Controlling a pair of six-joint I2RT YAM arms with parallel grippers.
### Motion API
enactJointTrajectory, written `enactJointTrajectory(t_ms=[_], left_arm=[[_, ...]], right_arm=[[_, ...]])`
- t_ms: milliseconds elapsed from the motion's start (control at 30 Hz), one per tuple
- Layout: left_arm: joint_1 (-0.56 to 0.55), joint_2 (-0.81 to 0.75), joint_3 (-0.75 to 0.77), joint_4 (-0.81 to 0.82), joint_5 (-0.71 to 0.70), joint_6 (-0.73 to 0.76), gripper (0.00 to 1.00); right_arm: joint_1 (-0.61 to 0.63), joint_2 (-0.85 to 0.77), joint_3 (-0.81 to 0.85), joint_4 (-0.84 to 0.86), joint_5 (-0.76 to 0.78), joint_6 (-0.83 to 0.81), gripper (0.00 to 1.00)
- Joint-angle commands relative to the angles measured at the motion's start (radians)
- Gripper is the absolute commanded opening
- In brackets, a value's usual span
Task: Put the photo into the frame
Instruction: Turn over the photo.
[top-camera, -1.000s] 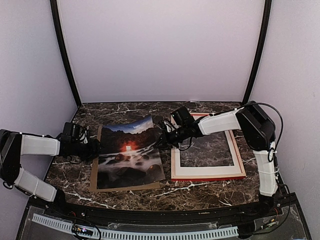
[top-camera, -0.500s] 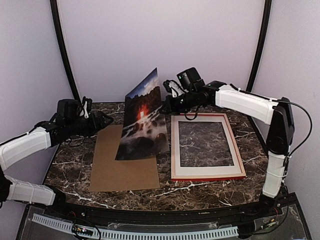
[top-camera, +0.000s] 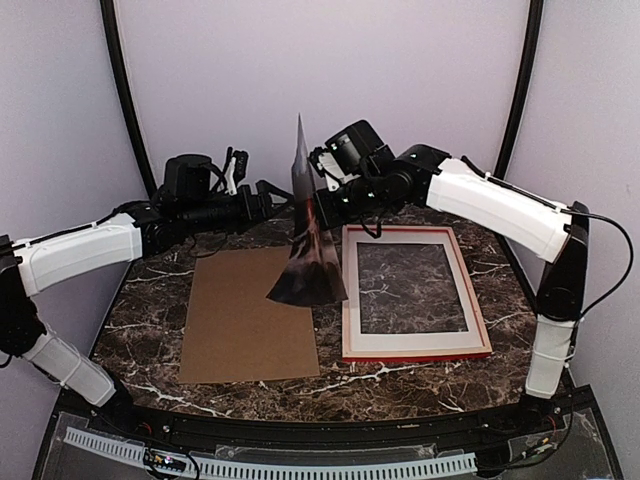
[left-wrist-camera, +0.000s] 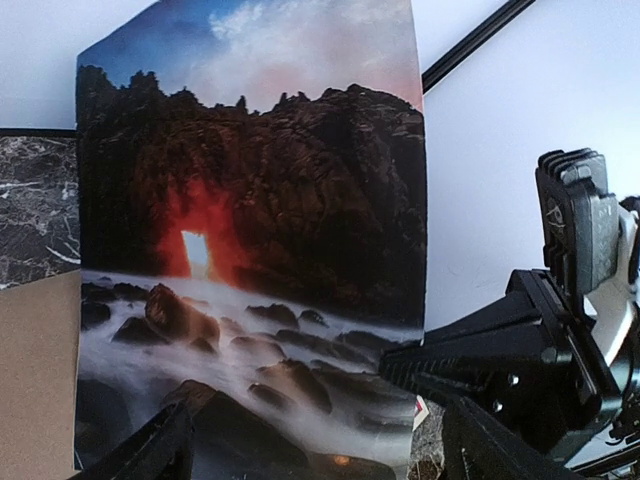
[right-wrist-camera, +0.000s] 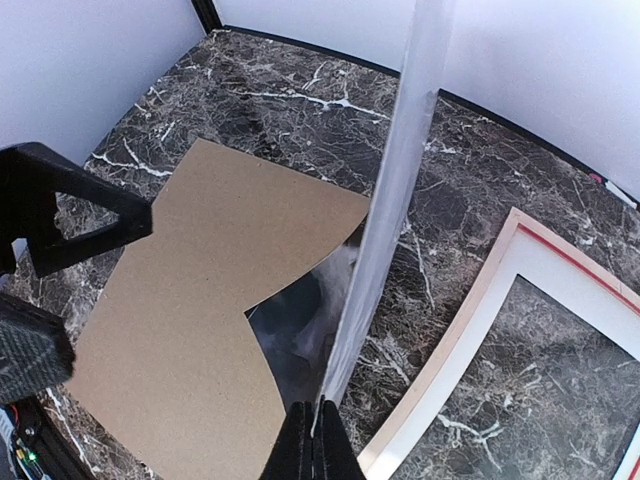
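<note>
over the marble table (top-camera: 420, 385), the photo (top-camera: 305, 250) now hangs upright, lifted off the brown board (top-camera: 250, 320) and pinched by the right gripper (top-camera: 320, 203). the left gripper (top-camera: 272, 195) has let go, jaws wide. the frame (top-camera: 415, 350) lies just beside, ready.

photo (top-camera: 304, 235) look: dark rocky shore, red-orange glow in an arch, white misty water, blue sky along the top edge.
photo pose: raised nearly upright, edge-on from above, lower part curling outward.
photo place: middle of the table (top-camera: 400, 385), toward 11 o'clock.
frame (top-camera: 415, 346) look: thin rails, pale face up, red outer edge.
frame pose: lying flat.
frame place: 3 o'clock of the photo, just beside its lower edge.
</note>
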Motion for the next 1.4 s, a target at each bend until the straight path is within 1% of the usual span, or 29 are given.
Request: enactJointTrajectory(t_ms=[0,300,533,667,867,900,1100,1167,1333,1367], left_arm=[[-0.015,0.026,0.068,0.047,-0.014,-0.013,0.87],[-0.033,0.073,0.113,0.047,-0.035,-0.008,0.85],[-0.035,0.106,0.147,-0.014,-0.087,0.009,0.81],[-0.037,0.117,0.158,-0.056,-0.142,0.018,0.79],[-0.039,0.148,0.176,-0.078,-0.180,0.037,0.76],[-0.039,0.159,0.187,-0.104,-0.183,0.038,0.75],[-0.045,0.182,0.208,-0.134,-0.216,0.051,0.66],[-0.048,0.184,0.205,-0.128,-0.218,0.058,0.59],[-0.050,0.189,0.201,-0.119,-0.212,0.058,0.50],[-0.050,0.190,0.201,-0.118,-0.208,0.058,0.45]], right_arm=[[0.020,0.018,0.014,0.032,0.025,-0.010,0.00],[0.053,0.072,0.022,0.071,-0.017,0.009,0.00],[0.078,0.101,0.053,0.069,-0.006,0.016,0.00],[0.084,0.107,0.058,0.074,-0.003,0.022,0.00],[0.096,0.133,0.077,0.073,-0.001,0.026,0.00],[0.098,0.137,0.081,0.071,0.003,0.027,0.00],[0.104,0.144,0.085,0.074,0.016,0.039,0.00],[0.104,0.146,0.085,0.075,0.018,0.040,0.00],[0.104,0.151,0.085,0.079,0.013,0.041,0.00],[0.104,0.152,0.085,0.080,0.012,0.041,0.00]])
